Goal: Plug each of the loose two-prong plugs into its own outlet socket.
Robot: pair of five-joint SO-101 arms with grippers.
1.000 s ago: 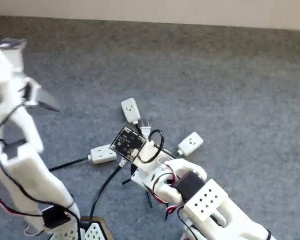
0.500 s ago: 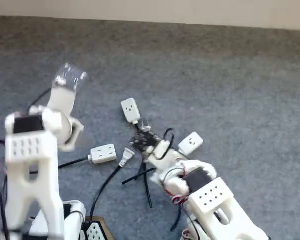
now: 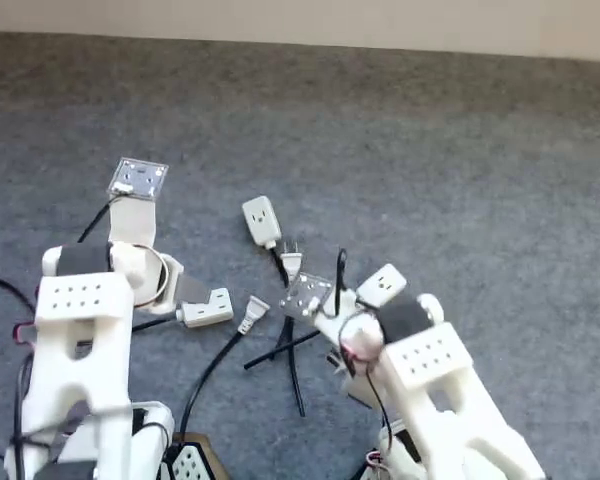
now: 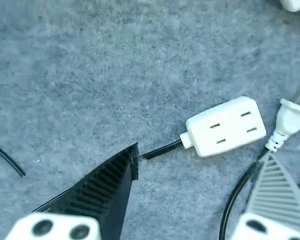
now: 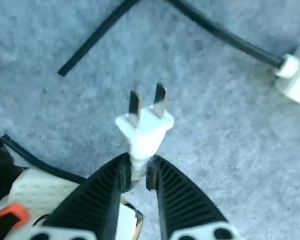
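Three white outlet sockets lie on the grey carpet: one at the back (image 3: 262, 220), one to the left (image 3: 205, 308) and one to the right (image 3: 382, 286). My right gripper (image 5: 138, 167) is shut on the neck of a white two-prong plug (image 5: 144, 127), whose prongs point away from it. In the high view another plug (image 3: 291, 263) lies just below the back socket. A second loose plug (image 3: 252, 314) rests beside the left socket. My left gripper (image 4: 200, 152) stands open just short of that socket (image 4: 225, 126), with the loose plug (image 4: 290, 117) beside it.
Black cords (image 3: 280, 355) cross the carpet between the two arms. Another socket's end (image 5: 297, 75) with its cord lies close to the held plug. A brown block (image 3: 195, 455) sits at the front edge. The carpet behind the sockets is bare.
My left arm moved across the carpet, and its gripper now sits low by the left socket. My right arm turned and shifted right, now at a plug nearer the front edge.
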